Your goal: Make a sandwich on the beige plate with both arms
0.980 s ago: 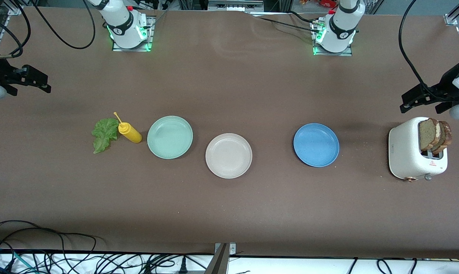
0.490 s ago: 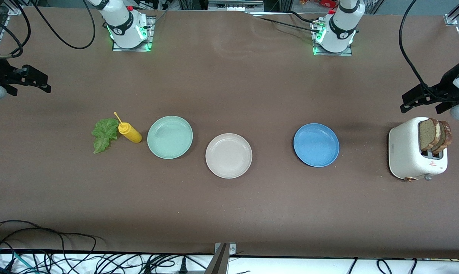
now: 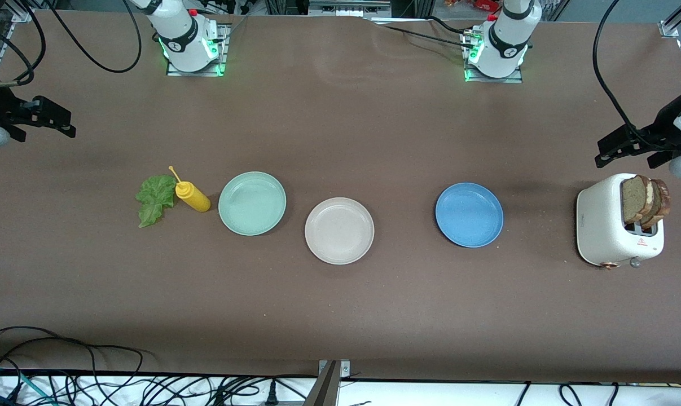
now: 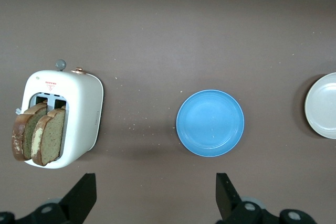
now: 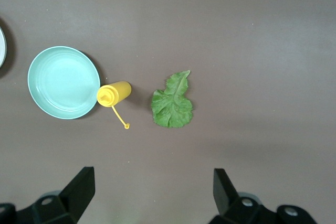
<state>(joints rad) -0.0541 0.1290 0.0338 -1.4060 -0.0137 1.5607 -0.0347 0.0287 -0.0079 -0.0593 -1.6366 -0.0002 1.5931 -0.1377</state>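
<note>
The empty beige plate point(image 3: 339, 230) lies mid-table; its edge also shows in the left wrist view point(image 4: 323, 106). Two brown-crusted bread slices point(image 3: 645, 198) stand upright in a white toaster's slots, seen as well from the left wrist point(image 4: 39, 137). A ruffled green lettuce leaf point(image 3: 155, 198) lies flat toward the right arm's end point(image 5: 172, 102). My left gripper point(image 3: 602, 153) hangs open and empty in the air beside the toaster point(image 4: 156, 182). Over the table's edge at the right arm's end, my right gripper point(image 3: 64, 124) is open and empty too point(image 5: 152, 177).
A mint-green plate point(image 3: 252, 203) sits between the beige plate and a yellow squeeze bottle point(image 3: 192, 196), which stands upright near the lettuce. A blue plate point(image 3: 469, 215) lies between the beige plate and the toaster point(image 3: 605, 225). Cables point(image 3: 64, 378) run along the table's near edge.
</note>
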